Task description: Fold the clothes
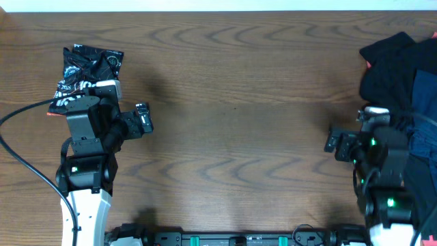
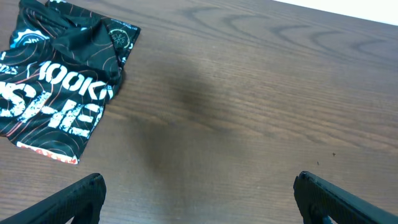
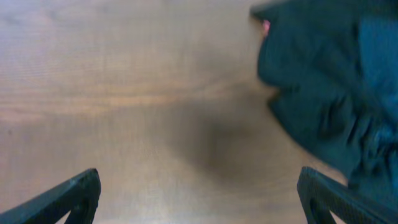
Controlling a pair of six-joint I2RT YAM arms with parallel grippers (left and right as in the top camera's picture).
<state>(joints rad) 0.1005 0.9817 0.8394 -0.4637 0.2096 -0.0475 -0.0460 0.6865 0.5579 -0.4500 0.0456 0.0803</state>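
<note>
I see left gripper (image 2: 198,193) wide, empty | right gripper (image 3: 199,190) wide, empty | black jersey (image 2: 59,93) lettering partly hidden by folds | dark clothes pile (image 3: 323,93) blurred, cut off

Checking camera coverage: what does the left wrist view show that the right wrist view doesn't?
Only the left wrist view: the printed jersey with white lettering. Only the right wrist view: a blurred pile of plain dark clothes. Both: bare wooden table and an open, empty gripper: the left gripper and the right gripper.
</note>
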